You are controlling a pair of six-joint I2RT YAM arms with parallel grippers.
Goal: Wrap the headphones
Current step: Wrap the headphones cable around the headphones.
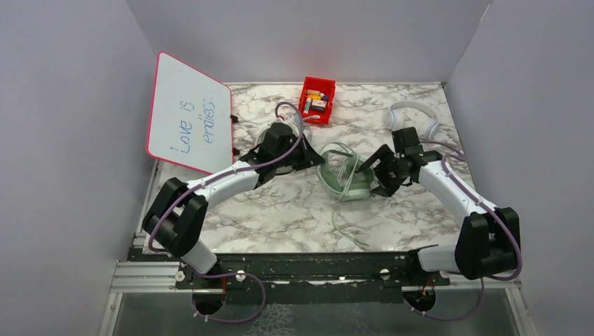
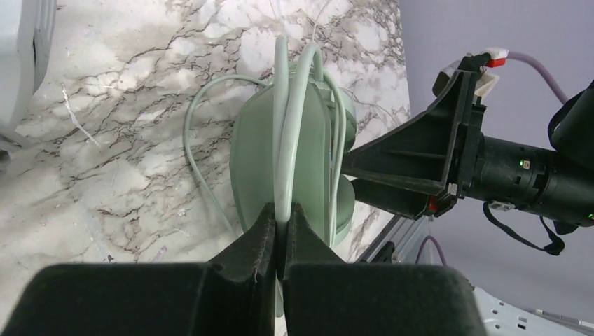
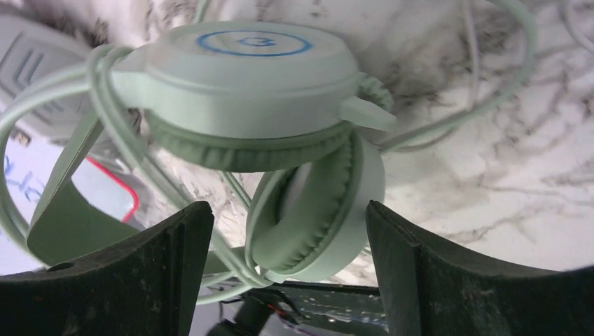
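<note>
Closest in, a loose stretch of thin mint-green cable (image 1: pixel 335 222) is trailing over the marble-patterned table (image 1: pixel 280 217) toward the near edge. At mid-table the mint-green over-ear plastic headset (image 1: pixel 348 183) is lying with cable looped round its cups. The left gripper (image 2: pixel 281 217) is pinching a strand of that cable between fully closed fingers. The right gripper (image 3: pixel 284 210) is standing wide, its fingers flanking the lower ear cup and gripping nothing. Farther back, a small red plastic bin (image 1: pixel 320 80) is holding several little colourful items (image 1: pixel 316 102), and a plain white headset (image 1: pixel 412 105) is lying near the far right corner.
</note>
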